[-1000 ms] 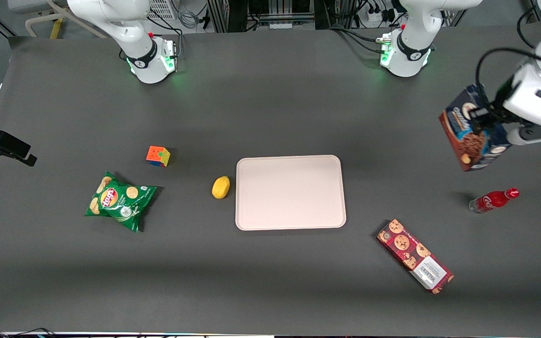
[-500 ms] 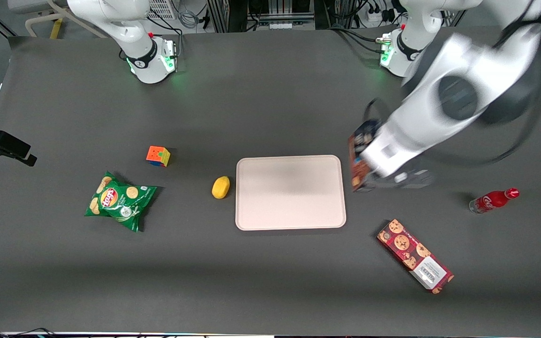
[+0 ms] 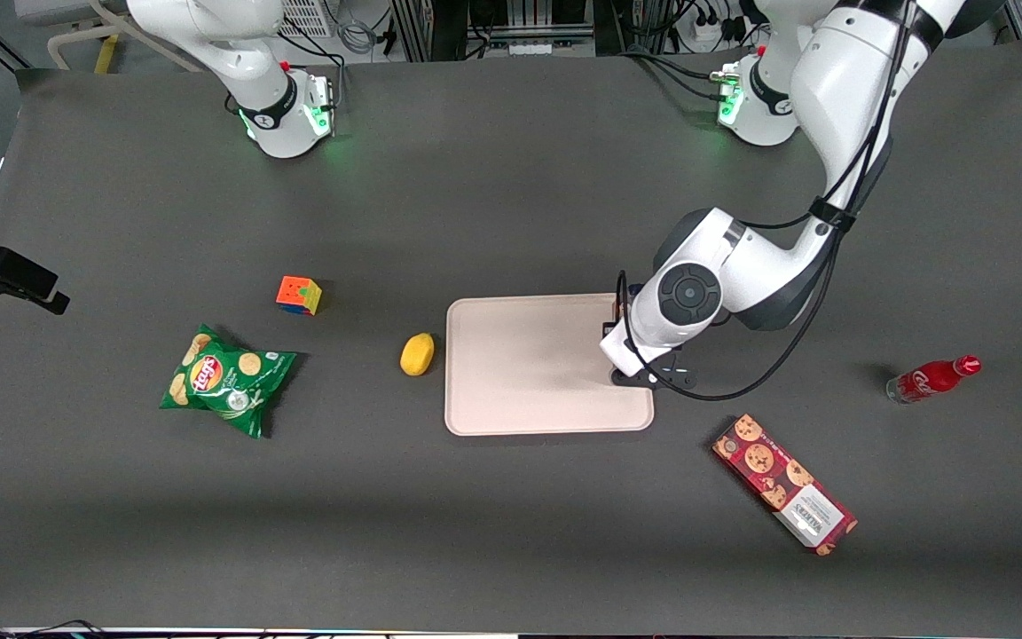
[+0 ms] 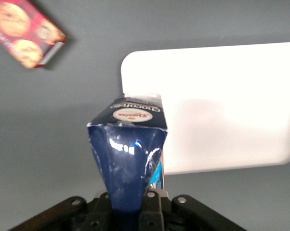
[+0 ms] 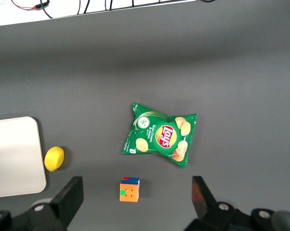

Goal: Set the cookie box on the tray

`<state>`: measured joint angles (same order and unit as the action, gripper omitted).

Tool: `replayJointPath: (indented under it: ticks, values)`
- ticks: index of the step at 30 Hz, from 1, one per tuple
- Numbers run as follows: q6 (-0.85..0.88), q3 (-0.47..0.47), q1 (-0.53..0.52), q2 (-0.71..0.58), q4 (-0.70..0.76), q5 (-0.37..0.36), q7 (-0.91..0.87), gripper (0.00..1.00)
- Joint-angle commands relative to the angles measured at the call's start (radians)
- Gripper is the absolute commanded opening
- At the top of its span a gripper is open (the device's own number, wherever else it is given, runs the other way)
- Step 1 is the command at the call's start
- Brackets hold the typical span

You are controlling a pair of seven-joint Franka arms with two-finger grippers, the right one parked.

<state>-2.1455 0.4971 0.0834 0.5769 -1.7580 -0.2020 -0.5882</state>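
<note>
- The bench (image 3: pixel 511 532) is a flat dark grey surface bearing everything below.
- The tray (image 3: pixel 529 364), pale pinkish-beige, lies flat near the bench's middle; it is the landmark here.
- A yellow lemon (image 3: pixel 417 354) lies just beside the tray, toward the parked arm's end.
- A colour cube (image 3: pixel 299 295) sits past the lemon, slightly farther from the front camera.
- A green crisp bag (image 3: pixel 225 380) lies further toward that same end.
- A long red cookie box (image 3: pixel 783 484) lies flat, nearer the front camera than the tray, toward the working arm's end.
- A red bottle (image 3: pixel 932 378) lies on its side, well apart from the tray, toward the working arm's end.
- The tool (image 4: pixel 130 204) hangs over the tray's edge at the working arm's end, holding the navy cookie box (image 4: pixel 130 159) above the bench.
</note>
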Motion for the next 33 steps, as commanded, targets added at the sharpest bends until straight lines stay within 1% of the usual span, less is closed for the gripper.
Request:
replayJointPath:
  ticks: [1,3,4,5,6,7,14,18,22,25,28,33]
  values:
    - [-0.045,0.005,-0.007,-0.026,-0.043,-0.039,-0.045,0.00]
    - [-0.057,0.001,-0.007,-0.020,-0.043,-0.050,-0.056,0.00]
    - [-0.059,0.001,-0.007,-0.014,-0.043,-0.050,-0.058,0.23]
    - [-0.060,0.001,-0.007,-0.011,-0.043,-0.050,-0.058,0.49]
    - [-0.062,0.000,-0.007,-0.011,-0.041,-0.051,-0.058,0.79]
    - [-0.060,0.000,-0.007,-0.011,-0.040,-0.051,-0.059,1.00]
    - [-0.039,-0.003,-0.013,-0.023,-0.029,-0.051,-0.058,1.00]
    - [-0.002,-0.020,-0.022,-0.080,-0.011,-0.043,-0.047,1.00]
    - [0.142,-0.035,-0.028,-0.158,0.044,-0.014,-0.045,1.00]
    - [0.263,-0.049,-0.042,-0.213,0.119,0.045,-0.041,1.00]
    - [0.405,-0.090,-0.047,-0.276,0.216,0.090,-0.036,1.00]
    - [0.659,-0.169,-0.047,-0.339,0.400,0.093,0.016,1.00]
